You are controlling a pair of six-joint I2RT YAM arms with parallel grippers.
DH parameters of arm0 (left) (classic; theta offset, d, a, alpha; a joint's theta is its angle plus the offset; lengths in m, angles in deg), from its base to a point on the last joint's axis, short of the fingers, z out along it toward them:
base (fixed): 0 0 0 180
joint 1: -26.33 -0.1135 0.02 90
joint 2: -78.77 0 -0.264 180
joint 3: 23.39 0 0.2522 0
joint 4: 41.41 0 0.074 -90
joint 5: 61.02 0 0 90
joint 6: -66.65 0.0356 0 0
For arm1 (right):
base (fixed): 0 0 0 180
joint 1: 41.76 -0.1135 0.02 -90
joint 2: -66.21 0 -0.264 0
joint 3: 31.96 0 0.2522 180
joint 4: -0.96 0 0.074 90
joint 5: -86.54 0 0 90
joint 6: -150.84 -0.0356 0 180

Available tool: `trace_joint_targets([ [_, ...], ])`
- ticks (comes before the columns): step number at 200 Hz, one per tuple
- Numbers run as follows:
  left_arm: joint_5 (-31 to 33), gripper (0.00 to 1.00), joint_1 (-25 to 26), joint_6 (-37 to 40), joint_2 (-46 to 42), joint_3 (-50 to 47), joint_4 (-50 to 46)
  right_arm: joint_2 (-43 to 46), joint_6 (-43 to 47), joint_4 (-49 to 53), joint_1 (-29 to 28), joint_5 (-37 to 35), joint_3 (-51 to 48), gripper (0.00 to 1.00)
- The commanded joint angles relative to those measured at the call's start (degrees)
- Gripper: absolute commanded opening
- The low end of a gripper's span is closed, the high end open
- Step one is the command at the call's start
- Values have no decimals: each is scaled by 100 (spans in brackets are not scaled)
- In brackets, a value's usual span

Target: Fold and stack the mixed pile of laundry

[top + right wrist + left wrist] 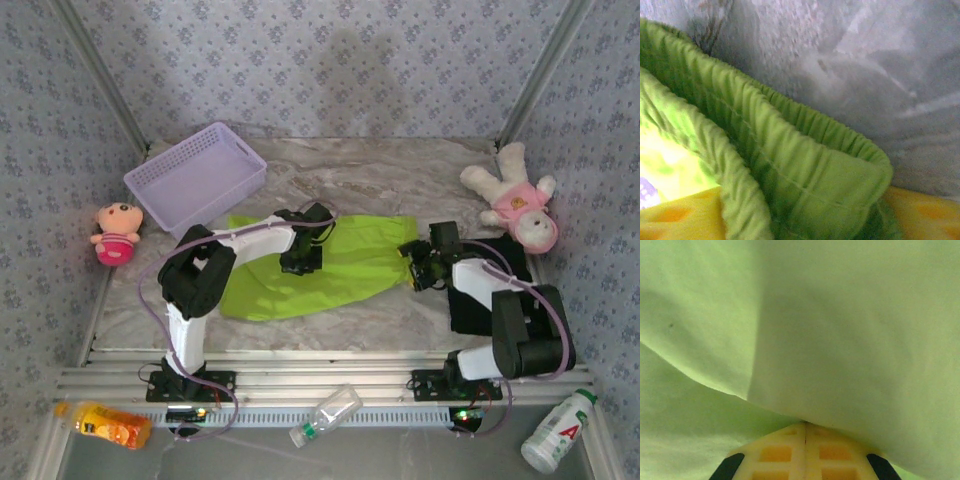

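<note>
The jaws of the left gripper (805, 431) are pressed together, pad against pad. A fold of the lime-green garment rises straight off their tips, so we read it as pinched there. The jaws of the right gripper (417, 265) stand apart on either side of the garment's gathered hem (805, 165). Cloth fills the gap, but we cannot tell whether they already squeeze it.

The garment lies spread on the table (865, 75) between the two grippers, its middle at the left jaws and its edge between the right ones. A dark cloth (468, 318) lies behind the right jaws, under that arm (we take it for the black T-shirt, though little of it is clear).

We judge the cloth light, thin and limp. It will sag from any point we lift and will not keep a crease unaided. A single layer could slip from a shallow pinch. The doubled, puckered hem looks like the thickest, least slippery hold, best taken deep between the pads. A pinch in mid-panel only raises a tent and may catch both layers, so we would favour hems and corners.
</note>
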Motion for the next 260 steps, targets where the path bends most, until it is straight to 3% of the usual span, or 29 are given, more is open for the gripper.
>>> trace_joint_targets([
  [1, 75, 0, -3, 32, 42, -42, -27, -324, 204, 76, -25, -531, 85, 49],
  [47, -52, 0, -3, 237, 396, 346, -113, -486, 1184, 285, 148, -418, 309, 13],
  [59, -197, 0, 4, 283, 567, 544, -95, -355, 1642, 634, 254, -505, 479, 0],
  [94, -547, 0, 166, 344, 1113, 1416, -290, 46, 3215, 1908, 663, -843, 1270, 0],
  [123, -1054, 0, 462, 341, 1692, 2479, -499, 251, 4104, 2394, 936, -1009, 1887, 0],
  [150, -1301, 0, 727, 383, 2401, 3788, -948, 354, 4430, 2525, 868, -1315, 2432, 0],
  [181, -1306, 0, 801, 429, 2926, 4810, -1457, 465, 4855, 2524, 400, -1433, 2799, 0],
  [223, -1021, 3, 504, 538, 2508, 4943, -1839, 529, 5344, 2595, -262, -1941, 2886, 0],
  [260, -825, 13, 98, 739, 1164, 3782, -1825, 649, 5719, 2555, -485, -2192, 2797, 0],
])
